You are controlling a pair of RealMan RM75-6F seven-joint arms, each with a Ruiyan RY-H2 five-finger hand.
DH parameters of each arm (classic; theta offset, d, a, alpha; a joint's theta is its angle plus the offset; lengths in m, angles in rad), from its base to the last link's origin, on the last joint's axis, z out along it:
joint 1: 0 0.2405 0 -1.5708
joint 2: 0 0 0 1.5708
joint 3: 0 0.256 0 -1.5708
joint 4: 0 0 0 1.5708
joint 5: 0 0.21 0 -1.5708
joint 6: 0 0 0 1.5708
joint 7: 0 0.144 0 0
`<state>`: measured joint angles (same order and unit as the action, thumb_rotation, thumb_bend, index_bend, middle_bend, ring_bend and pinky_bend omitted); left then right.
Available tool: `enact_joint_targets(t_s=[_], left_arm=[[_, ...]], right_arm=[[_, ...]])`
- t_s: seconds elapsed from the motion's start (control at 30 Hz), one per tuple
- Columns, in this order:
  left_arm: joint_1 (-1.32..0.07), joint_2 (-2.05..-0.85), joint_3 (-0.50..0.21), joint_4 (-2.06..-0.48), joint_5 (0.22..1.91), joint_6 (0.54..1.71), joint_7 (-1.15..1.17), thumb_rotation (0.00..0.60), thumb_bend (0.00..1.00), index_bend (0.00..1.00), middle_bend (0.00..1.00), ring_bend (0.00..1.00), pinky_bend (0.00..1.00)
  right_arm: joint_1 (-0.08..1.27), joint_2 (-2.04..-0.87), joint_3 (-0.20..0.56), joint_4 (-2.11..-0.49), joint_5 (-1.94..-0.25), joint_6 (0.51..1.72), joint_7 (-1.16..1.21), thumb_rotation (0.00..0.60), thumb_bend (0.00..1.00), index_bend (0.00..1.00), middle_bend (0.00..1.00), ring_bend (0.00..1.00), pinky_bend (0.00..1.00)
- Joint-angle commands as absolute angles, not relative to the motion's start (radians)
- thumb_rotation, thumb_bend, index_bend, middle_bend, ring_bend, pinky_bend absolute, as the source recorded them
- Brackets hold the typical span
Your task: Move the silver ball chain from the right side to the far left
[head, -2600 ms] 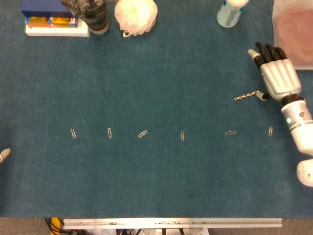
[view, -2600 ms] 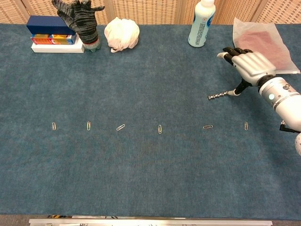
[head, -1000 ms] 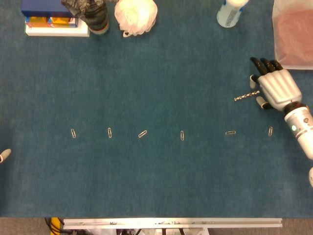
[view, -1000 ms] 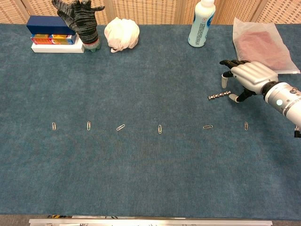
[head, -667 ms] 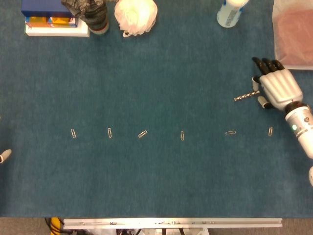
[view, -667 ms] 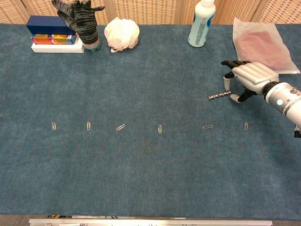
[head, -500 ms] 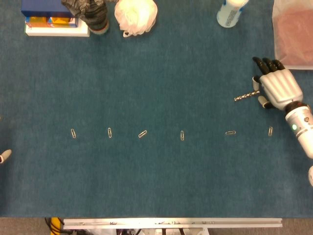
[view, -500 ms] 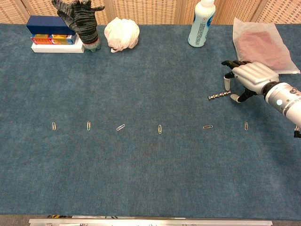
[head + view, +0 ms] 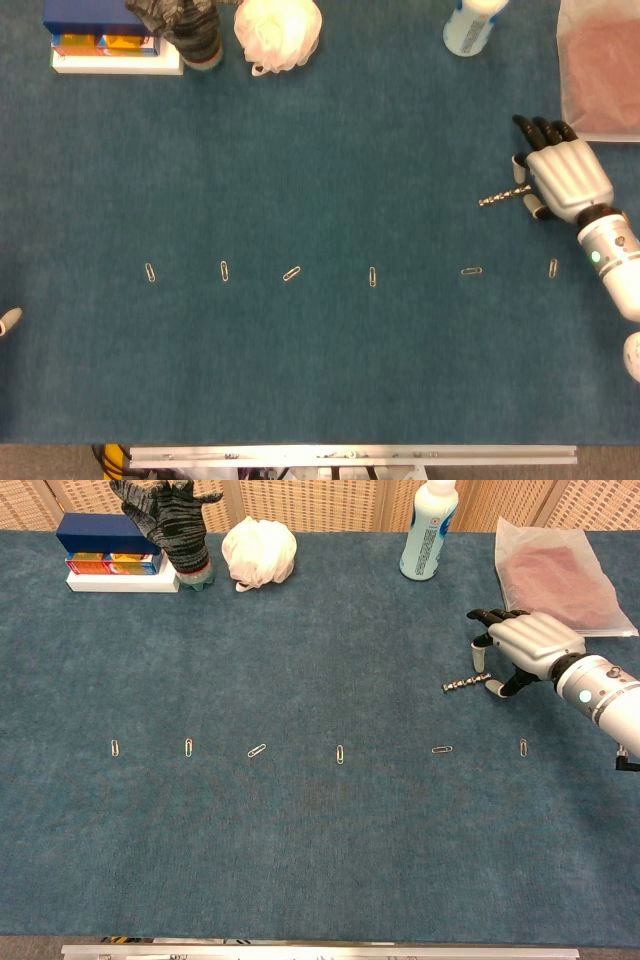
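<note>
Right hand (image 9: pixel 566 178) sits palm-down over the right end of the ball chain (image 9: pixel 503 197) on the blue tabletop (image 9: pixel 320 350) — chest view shows fingertips (image 9: pixel 480 658) curled down around it, can't tell if gripped. Head view alone catches the left hand (image 9: pixel 8 320) at the left edge — state unclear.

My right hand (image 9: pixel 527 640) sits palm down over the right end of the silver ball chain (image 9: pixel 466 683), fingertips (image 9: pixel 479 658) curled toward the blue cloth (image 9: pixel 320 840). Cannot tell if the chain is pinched. A row of paper clips (image 9: pixel 339 753) runs across the middle. Far edge: white bottle (image 9: pixel 424 528), crumpled white wad (image 9: pixel 258 552), knit glove (image 9: pixel 170 522), stacked boxes (image 9: pixel 108 555), pink pouch (image 9: pixel 555 570).
</note>
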<state>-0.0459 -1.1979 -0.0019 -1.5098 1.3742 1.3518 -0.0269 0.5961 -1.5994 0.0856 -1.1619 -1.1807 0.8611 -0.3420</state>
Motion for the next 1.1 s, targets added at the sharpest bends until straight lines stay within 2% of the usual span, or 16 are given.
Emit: enact_joint_targets(t_s=[0.03, 0.4, 1.1], left_arm=[[-0.045, -1.198, -0.002, -1.51, 1.375, 1.353, -0.028, 0.6, 0.02, 0.28, 0.27, 0.3, 0.39], [-0.044, -1.198, -0.002, -1.507, 1.375, 1.353, -0.031, 0.6, 0.02, 0.28, 0.27, 0.3, 0.39], [-0.042, -1.198, -0.002, -1.505, 1.373, 1.35, -0.035, 0.6, 0.02, 0.28, 0.27, 0.3, 0.39]], right_arm=[[0.597, -1.602, 0.085, -1.161, -1.181, 0.86, -0.343, 0.6, 0.29, 0.49, 0.02, 0.0, 0.11], [0.604, -1.61, 0.087, -1.154, -1.176, 0.853, -0.349, 0.6, 0.29, 0.5, 0.02, 0.0, 0.11], [0.61, -1.617, 0.086, -1.149, -1.16, 0.839, -0.362, 0.6, 0.32, 0.59, 0.02, 0.0, 0.11]])
